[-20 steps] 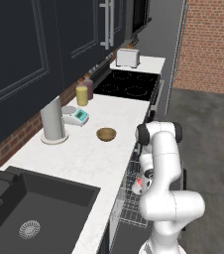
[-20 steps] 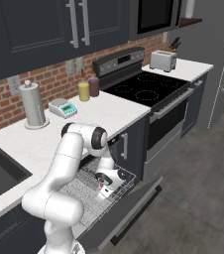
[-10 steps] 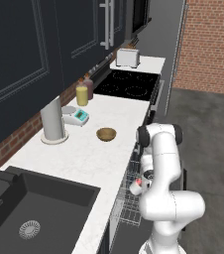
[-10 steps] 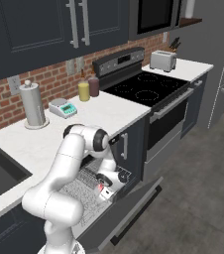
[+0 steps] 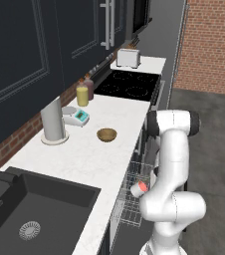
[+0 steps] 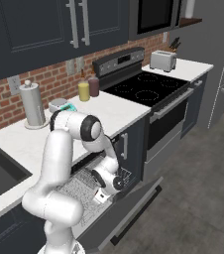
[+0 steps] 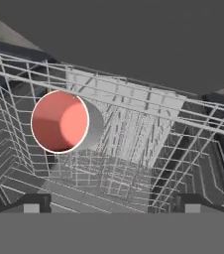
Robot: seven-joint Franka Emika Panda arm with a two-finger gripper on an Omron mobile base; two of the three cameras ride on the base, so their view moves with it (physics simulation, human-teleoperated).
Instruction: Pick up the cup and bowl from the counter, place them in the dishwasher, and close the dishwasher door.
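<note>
Pale cup (image 7: 64, 122) lies on its side in the rack (image 7: 148, 154), red inside showing. Gripper (image 7: 111, 202) wide open w/ nothing held. Bowl (image 5: 106, 134) sits mid-counter (image 5: 84, 159), nearer the front edge.

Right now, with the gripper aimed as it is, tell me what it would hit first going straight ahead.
Probably the wire floor of the dishwasher rack. The open gripper points at it, with the cup lying off to one side of that line. Depth is hard to judge.

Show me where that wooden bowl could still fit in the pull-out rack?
The rack has bare wire floor beside the cup, which lies on its side near one wall; the middle and the far side look free. The open hand hangs above that patch. The bowl still sits on the counter.
</note>
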